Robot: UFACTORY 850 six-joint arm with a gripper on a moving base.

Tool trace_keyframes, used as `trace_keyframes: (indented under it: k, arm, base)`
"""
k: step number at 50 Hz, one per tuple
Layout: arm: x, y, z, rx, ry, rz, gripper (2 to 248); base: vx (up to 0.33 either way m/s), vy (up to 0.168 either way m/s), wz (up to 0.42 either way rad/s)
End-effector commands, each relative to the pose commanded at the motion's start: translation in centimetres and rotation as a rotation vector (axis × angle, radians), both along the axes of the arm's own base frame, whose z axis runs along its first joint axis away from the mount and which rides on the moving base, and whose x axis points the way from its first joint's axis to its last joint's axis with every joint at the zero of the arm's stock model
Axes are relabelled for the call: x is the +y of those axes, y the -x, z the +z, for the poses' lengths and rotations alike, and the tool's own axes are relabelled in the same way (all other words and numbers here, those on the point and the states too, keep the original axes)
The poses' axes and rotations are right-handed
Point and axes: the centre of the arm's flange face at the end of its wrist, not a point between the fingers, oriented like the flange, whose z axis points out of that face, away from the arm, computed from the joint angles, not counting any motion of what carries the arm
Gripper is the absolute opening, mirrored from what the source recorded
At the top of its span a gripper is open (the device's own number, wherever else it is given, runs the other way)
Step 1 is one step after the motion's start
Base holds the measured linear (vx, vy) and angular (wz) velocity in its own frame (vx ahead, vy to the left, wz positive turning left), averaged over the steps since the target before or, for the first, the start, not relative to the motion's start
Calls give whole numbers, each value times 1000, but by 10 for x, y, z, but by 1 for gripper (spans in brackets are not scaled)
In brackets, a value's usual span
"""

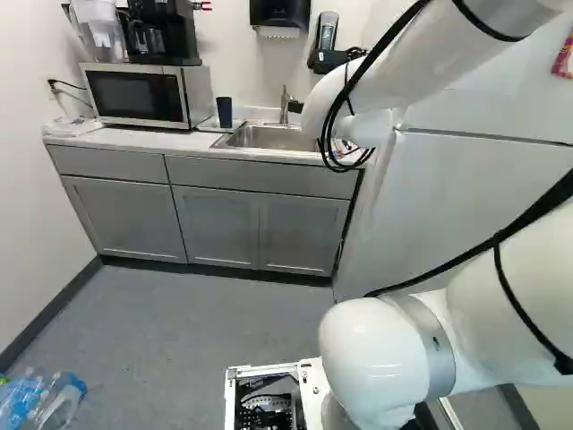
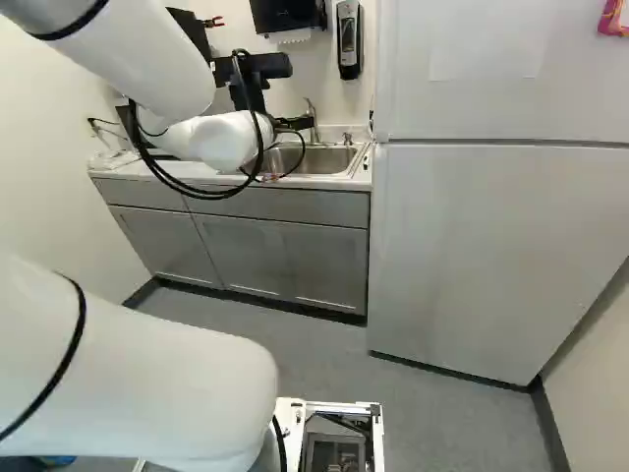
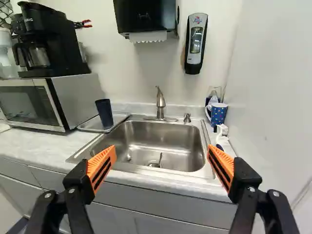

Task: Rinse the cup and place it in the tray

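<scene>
Dark-blue cup [image 3: 105,113]: standing on tray [image 3: 120,118], between microwave [image 3: 78,100] and sink | gripper [image 2: 263,87]: fingers spread wide, facing sink [image 3: 163,141] | faucet [image 3: 160,103]: behind basin | dotted mug [image 3: 218,114]: on bench [image 3: 44,146], other side of sink from tray

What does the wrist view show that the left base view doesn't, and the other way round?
Only the wrist view: the spotted blue mug beside the sink.
Only the left base view: plastic bottles on the floor and the arm's white links.
Both: the sink, faucet, microwave and dark cup.
</scene>
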Motion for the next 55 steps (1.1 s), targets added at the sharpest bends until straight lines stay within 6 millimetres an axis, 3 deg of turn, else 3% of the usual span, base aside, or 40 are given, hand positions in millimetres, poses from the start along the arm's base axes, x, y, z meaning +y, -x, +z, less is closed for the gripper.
trace_keyframes:
  k: [55]
  arm:
    - [0, -3, 45, 39, 0, 0, 247]
  base:
    - [0, 0, 0]
